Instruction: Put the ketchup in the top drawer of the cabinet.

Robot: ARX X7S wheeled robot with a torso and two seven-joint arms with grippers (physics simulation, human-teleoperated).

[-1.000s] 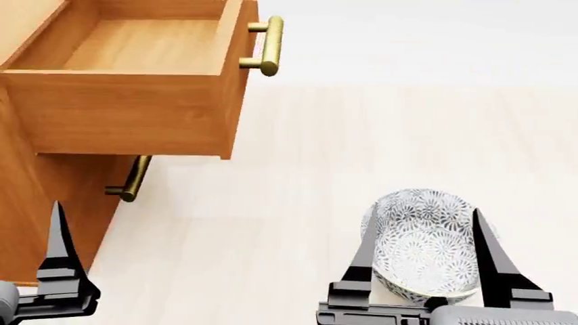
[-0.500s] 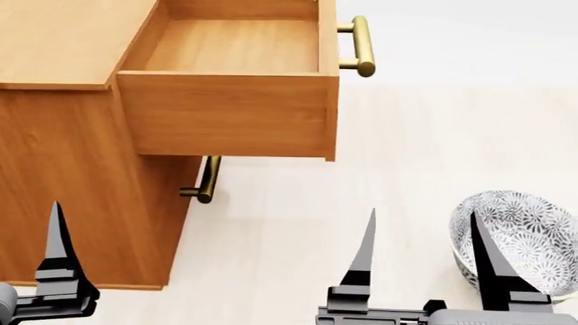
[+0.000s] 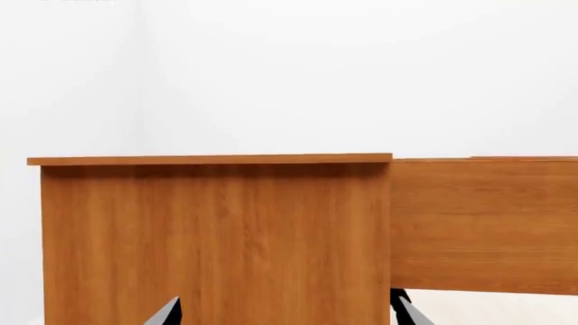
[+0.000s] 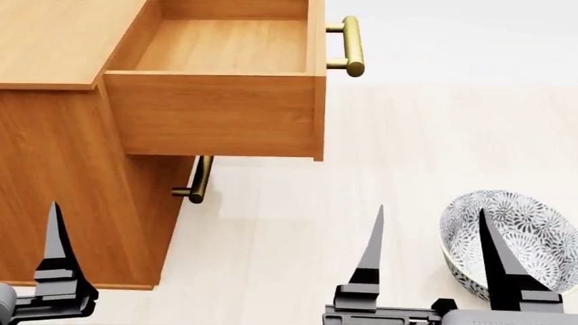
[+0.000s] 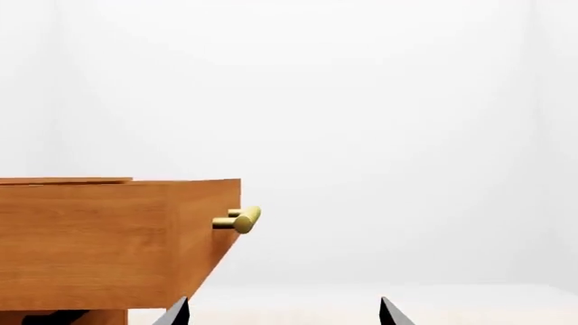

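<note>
The right claw is spread wide, holding nothing, its fingers pointing toward 12 o'clock over the pale floor. Just at its 3 o'clock sits a patterned bowl, partly behind one finger. The left claw is also spread and empty, facing the cabinet side. At 11 o'clock from the right claw the top drawer is pulled out, its inside bare, brass handle at its front. The lower handle shows beneath. The ketchup is in none of the views.

text: none readable | labels: none | cabinet, bowl: unmarked
</note>
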